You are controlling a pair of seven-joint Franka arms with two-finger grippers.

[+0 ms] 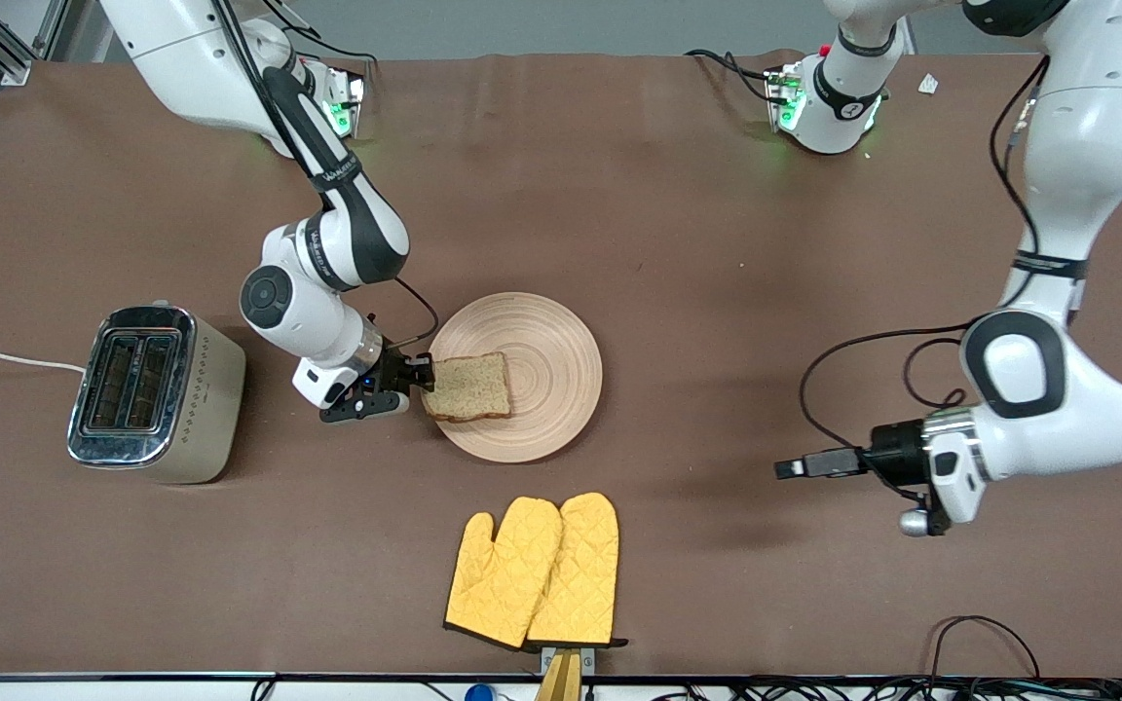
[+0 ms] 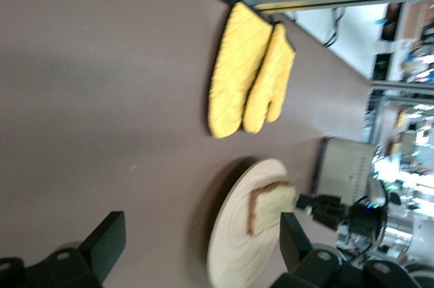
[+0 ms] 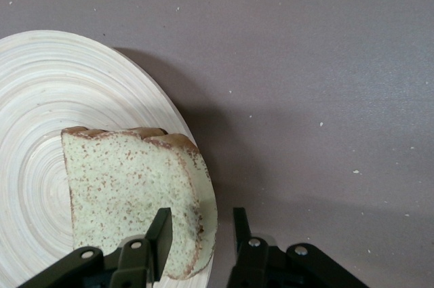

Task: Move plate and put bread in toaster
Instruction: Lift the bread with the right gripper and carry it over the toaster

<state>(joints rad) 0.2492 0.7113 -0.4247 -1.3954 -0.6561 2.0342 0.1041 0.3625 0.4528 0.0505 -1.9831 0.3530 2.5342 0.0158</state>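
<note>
Front view, brown table, yellow oven mitts, toaster

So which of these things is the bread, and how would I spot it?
Start at the round pale wooden plate in the middle of the brown table. The bread lies on the plate's edge toward the toaster, with the right gripper holding its part-open fingers just over its crust. It is the only brown, speckled, squarish slice there.
</note>
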